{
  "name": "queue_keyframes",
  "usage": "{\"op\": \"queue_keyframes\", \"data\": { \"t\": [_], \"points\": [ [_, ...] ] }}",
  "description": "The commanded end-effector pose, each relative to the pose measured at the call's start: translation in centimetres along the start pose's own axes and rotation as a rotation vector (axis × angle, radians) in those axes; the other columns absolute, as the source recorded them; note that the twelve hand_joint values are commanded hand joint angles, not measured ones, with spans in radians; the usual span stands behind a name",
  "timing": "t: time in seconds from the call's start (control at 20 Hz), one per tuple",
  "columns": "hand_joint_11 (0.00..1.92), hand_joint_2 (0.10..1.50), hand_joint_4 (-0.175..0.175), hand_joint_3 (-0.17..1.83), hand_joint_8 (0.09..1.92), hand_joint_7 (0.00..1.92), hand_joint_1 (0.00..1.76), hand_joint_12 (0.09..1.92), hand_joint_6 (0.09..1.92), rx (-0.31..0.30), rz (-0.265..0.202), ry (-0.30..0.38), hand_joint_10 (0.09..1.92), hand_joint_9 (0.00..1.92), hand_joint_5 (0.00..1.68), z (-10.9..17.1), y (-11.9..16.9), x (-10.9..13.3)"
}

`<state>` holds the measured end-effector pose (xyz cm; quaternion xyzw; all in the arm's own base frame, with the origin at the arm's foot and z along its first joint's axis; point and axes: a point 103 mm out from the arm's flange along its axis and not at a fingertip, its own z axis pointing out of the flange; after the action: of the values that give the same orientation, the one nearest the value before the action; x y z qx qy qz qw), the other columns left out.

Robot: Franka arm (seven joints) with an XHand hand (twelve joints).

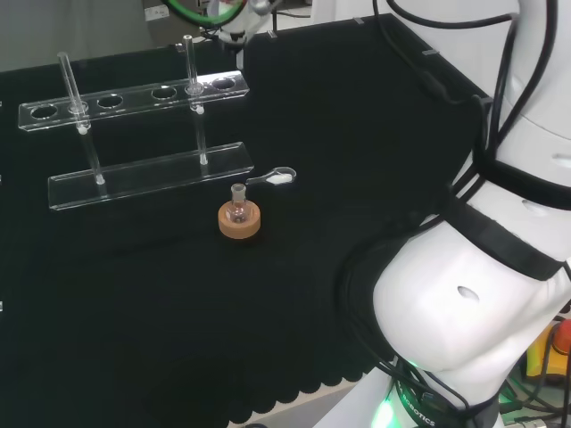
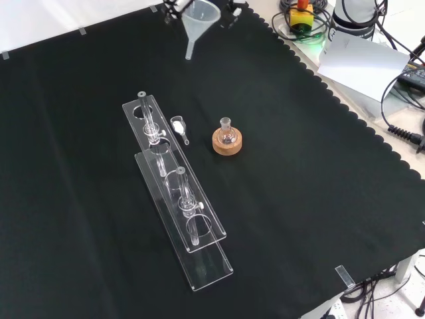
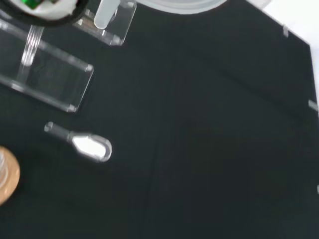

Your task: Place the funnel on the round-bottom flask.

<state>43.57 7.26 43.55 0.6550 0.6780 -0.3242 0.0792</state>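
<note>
I see the funnel point(image 2: 201, 20) hanging stem-down at the front view's top edge, well above and left of the round-bottom flask point(image 2: 226, 133) on its cork ring point(image 2: 227, 143); hand's grip I cannot tell.

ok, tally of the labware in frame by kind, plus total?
Funnel: 1, held up at the top of the front view
Round-bottom flask: 1, on a cork ring
Cork ring: 1
Clear rack: 1
Test tubes in the rack: 0
Small scoop: 1, holding white powder
Total: 5
</note>
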Motion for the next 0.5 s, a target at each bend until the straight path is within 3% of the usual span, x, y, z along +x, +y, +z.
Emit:
{"op": "queue_keyframes", "data": {
  "t": [0.05,0.5],
  "points": [
    [0.64,0.72,0.006,0.65,0.54,0.67,0.85,1.22,0.57,0.055,-0.011,0.005,0.38,1.06,0.66,3.0,-1.7,2.4],
    [0.65,0.72,0.006,0.65,0.54,0.68,0.86,1.22,0.58,0.093,-0.025,-0.01,0.37,1.08,0.66,5.4,-1.5,3.9]
  ]
}}
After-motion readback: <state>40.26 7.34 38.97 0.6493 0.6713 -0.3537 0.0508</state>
